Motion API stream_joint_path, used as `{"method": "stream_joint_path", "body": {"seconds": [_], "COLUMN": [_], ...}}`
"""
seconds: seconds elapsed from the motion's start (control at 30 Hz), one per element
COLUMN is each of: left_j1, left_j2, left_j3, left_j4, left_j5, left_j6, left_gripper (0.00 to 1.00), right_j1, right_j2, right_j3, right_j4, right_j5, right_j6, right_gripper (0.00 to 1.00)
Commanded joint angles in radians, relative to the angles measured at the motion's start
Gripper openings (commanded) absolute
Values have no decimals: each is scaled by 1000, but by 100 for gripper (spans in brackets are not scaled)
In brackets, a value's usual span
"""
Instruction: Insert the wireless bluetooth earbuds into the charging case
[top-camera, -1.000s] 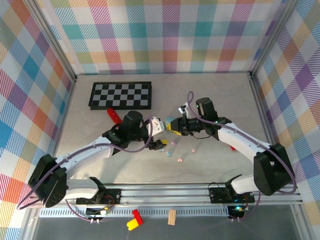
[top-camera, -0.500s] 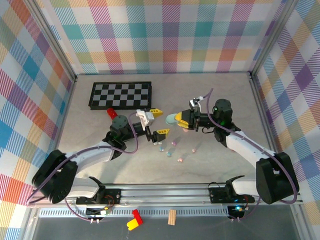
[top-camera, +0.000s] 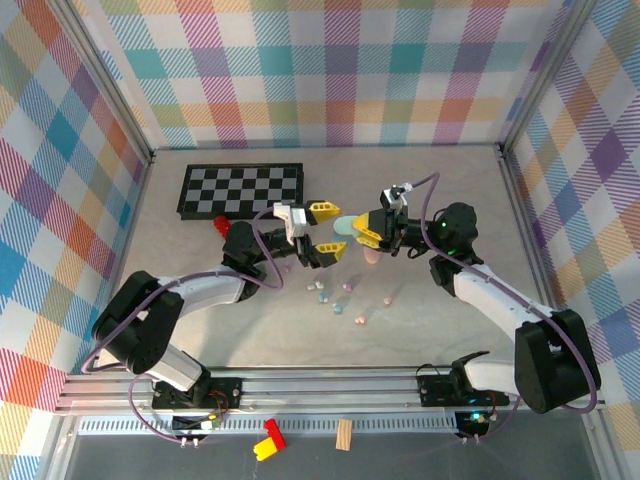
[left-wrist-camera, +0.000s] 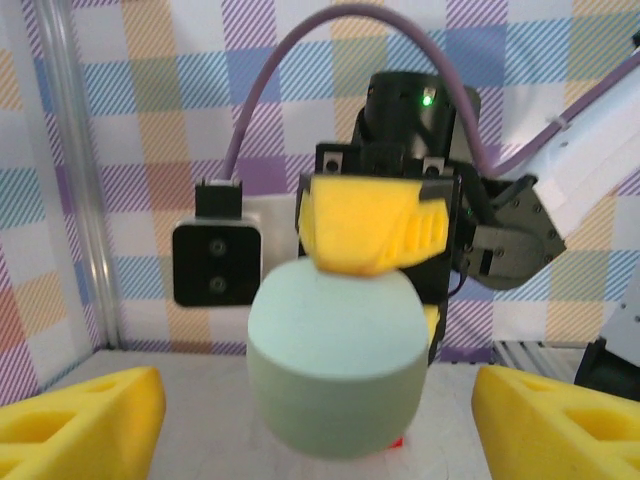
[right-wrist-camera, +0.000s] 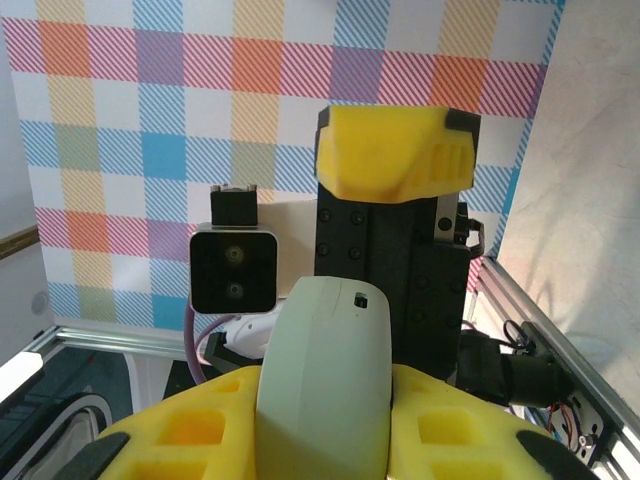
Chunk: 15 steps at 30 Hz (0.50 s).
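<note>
A mint oval charging case (top-camera: 347, 228) hangs in the air above mid-table, with my right gripper (top-camera: 367, 231) shut on it. In the right wrist view the case (right-wrist-camera: 325, 385) stands on edge between the yellow fingers (right-wrist-camera: 175, 440). My left gripper (top-camera: 326, 230) faces it from the left, open. Its yellow fingers (left-wrist-camera: 85, 420) stand wide on either side of the case (left-wrist-camera: 335, 370) without touching it. Several tiny pastel earbuds (top-camera: 339, 306) lie loose on the table below both grippers.
A black-and-white chessboard (top-camera: 242, 190) lies at the back left, with a red brick (top-camera: 223, 226) just in front of it. A small pink piece (top-camera: 372, 255) sits under the right gripper. The plaid walls close in the table on three sides.
My left gripper has risen higher above the table and turned to face the case. The right gripper has carried the case up and slightly back.
</note>
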Motion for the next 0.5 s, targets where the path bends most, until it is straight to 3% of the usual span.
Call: {"method": "stream_joint_path", "body": {"seconds": [0.0, 0.47], "left_j1": [-11, -49], "left_j2": [17, 69], "left_j3": [32, 96], "left_j4": [66, 65], "left_j5": [37, 63], "left_j6": [-27, -31], "left_gripper": [77, 59], "right_j1": [-3, -4], "right_j2": [-25, -29], "right_j3": [18, 32], "right_j4": [77, 74], "right_j5": [6, 9], "right_j6": [30, 51], "right_gripper": [7, 5]}}
